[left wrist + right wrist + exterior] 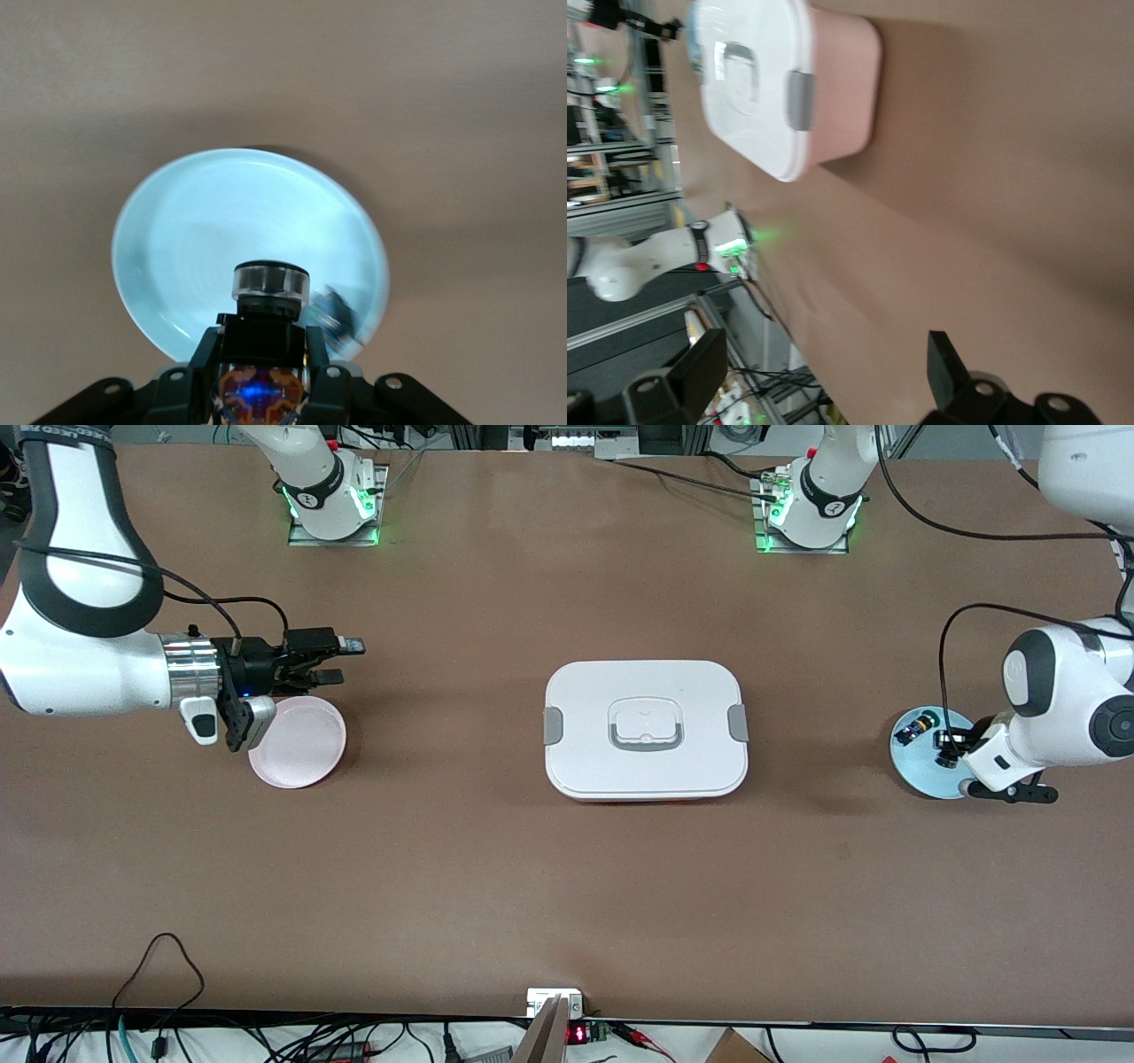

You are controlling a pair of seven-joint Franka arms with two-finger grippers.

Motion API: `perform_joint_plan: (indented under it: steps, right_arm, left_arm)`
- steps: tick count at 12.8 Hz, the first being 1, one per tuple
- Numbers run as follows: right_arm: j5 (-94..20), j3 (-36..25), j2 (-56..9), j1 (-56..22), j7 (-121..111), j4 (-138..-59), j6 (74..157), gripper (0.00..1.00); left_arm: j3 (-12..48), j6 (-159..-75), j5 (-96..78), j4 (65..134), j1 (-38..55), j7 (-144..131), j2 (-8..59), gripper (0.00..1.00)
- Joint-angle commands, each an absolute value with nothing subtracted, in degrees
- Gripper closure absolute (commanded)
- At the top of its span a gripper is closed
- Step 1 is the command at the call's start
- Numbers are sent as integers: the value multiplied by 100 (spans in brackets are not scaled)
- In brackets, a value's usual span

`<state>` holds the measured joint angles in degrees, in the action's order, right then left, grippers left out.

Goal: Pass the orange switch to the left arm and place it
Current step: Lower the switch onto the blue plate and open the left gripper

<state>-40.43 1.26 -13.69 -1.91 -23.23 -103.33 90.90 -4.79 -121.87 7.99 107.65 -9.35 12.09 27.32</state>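
Note:
My left gripper [948,751] is down over the light blue plate [921,772] at the left arm's end of the table. In the left wrist view it [266,335] is shut on the orange switch [269,305], a black part with a clear cap and an orange end between the fingers. The white box [646,729] sits mid-table, lid closed, and appears in the right wrist view as the box [780,80]. My right gripper [339,662] hangs open and empty beside the pink plate [301,744], pointing toward the box; its fingers [700,363] stand wide apart.
A small blue-black part [908,733] lies on the blue plate beside the held switch, and shows as a blur [335,314] in the left wrist view. Bare brown table lies between the box and each plate. Cables run along the table edge nearest the front camera.

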Motion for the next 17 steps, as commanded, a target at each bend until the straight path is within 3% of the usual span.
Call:
perform_joint_plan:
  steps: [1,8,9,10,11,12,13,17]
  right_arm:
    - [-2704,149,-1319,-228,-1087,-10284,9220,0]
    - [491,158,-1152,-616,141,-9810,9158,0]
    - [501,141,-1143,-546,132,-9548,9141,0]
    - [536,141,-1151,-467,141,-9284,9141,0]
    - [493,132,-1151,-335,149,-9029,9149,0]
    - [423,132,-1151,-203,167,-8844,9158,0]
    - [335,132,-1151,-133,167,-8694,9158,0]
    - [71,123,-976,307,10,-8525,9070,0]
  left_arm:
    - [-439,-12585,949,10661,-1186,1371,3163,99]
    - [-439,-12621,1257,10652,-1239,1441,3340,93]
    - [-439,-12621,1257,10652,-1239,1441,3349,87]
    - [-439,-12621,1266,10652,-1239,1450,3357,71]
    - [-439,-12612,1266,10626,-1239,1450,3357,40]
    - [-448,-12604,1248,10504,-1291,1450,3340,18]
    - [-466,-12569,1222,10425,-1353,1441,3262,3]
    - [-440,-12498,1038,10415,-1284,1608,2700,0]
